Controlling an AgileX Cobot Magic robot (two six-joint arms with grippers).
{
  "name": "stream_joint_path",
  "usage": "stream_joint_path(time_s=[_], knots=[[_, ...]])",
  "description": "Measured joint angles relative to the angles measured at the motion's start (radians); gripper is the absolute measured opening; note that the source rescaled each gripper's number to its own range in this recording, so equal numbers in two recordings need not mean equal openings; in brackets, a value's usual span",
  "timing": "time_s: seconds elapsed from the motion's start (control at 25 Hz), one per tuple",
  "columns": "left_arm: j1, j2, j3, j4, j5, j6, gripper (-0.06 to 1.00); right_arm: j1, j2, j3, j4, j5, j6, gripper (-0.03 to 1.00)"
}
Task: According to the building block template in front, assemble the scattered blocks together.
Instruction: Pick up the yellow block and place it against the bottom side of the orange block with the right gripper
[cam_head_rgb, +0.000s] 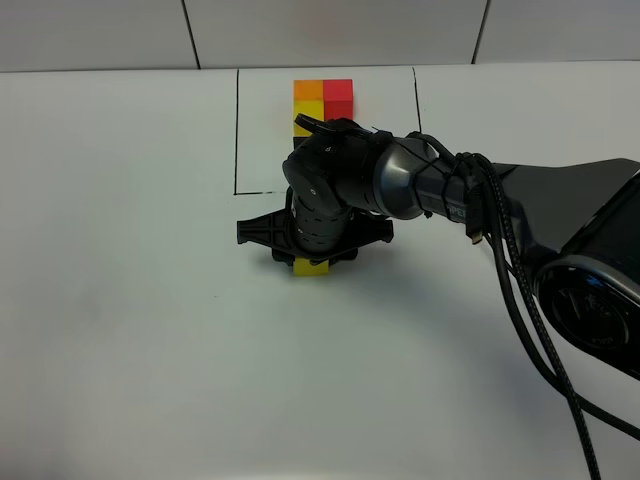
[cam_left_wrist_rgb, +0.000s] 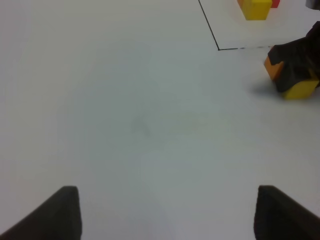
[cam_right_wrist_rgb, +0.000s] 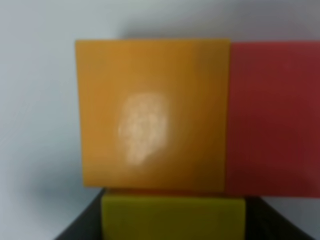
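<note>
The building block template (cam_head_rgb: 322, 100), an orange, red and yellow cluster, sits inside the black drawn rectangle (cam_head_rgb: 237, 130) at the far middle; its yellow cube also shows in the left wrist view (cam_left_wrist_rgb: 256, 9). My right gripper (cam_head_rgb: 312, 258) reaches across to just in front of the rectangle and is shut on the yellow cube (cam_head_rgb: 314, 267) (cam_right_wrist_rgb: 172, 217). In the right wrist view the yellow cube touches the orange cube (cam_right_wrist_rgb: 150, 115), and the red cube (cam_right_wrist_rgb: 272, 117) sits flush beside the orange one. The left wrist view shows the orange cube (cam_left_wrist_rgb: 272, 67) and yellow cube (cam_left_wrist_rgb: 302, 90) under the right gripper (cam_left_wrist_rgb: 295, 70). My left gripper (cam_left_wrist_rgb: 167, 215) is open and empty, far from them.
The white table (cam_head_rgb: 120, 330) spreads around the blocks. The right arm's black cables (cam_head_rgb: 520, 290) trail along the right side. A tiled wall (cam_head_rgb: 100, 30) runs along the back edge.
</note>
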Motion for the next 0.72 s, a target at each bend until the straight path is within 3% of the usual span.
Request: stream_joint_path(time_s=[0.72], knots=[[0.000,0.000,0.000,0.000,0.000,0.000,0.60,0.000,0.001,0.000,-0.016,-0.031,-0.002,0.01]])
